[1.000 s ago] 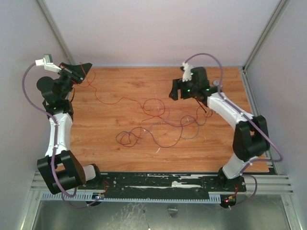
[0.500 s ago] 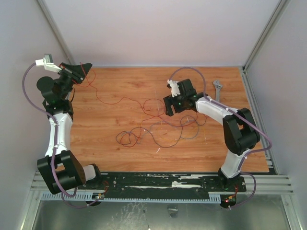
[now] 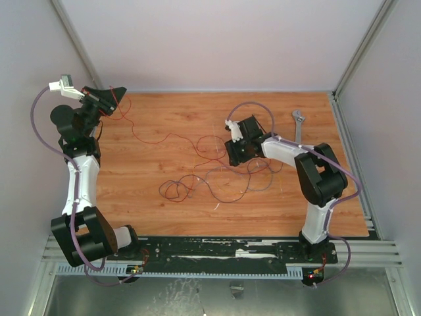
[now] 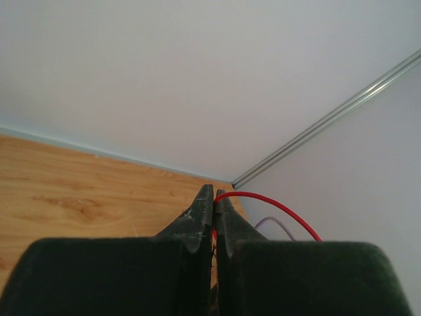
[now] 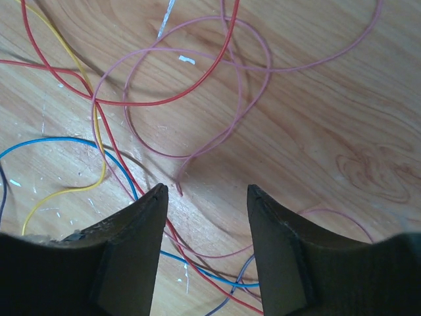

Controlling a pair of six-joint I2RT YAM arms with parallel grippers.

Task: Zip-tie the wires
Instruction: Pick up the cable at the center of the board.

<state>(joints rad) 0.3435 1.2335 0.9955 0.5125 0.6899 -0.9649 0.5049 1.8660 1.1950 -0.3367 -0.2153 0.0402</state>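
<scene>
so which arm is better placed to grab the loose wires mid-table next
Right. The right gripper hangs open just above the wires, strands showing between its jaws. The left gripper is shut on a red wire at the far left corner, away from the tangle.

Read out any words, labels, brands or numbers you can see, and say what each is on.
None can be read.
The silver metal adjustable wrench is too small to show any stamp.
The white patches on the black rail at the near table edge are blurred.
No print shows on the thin red wires.
</scene>
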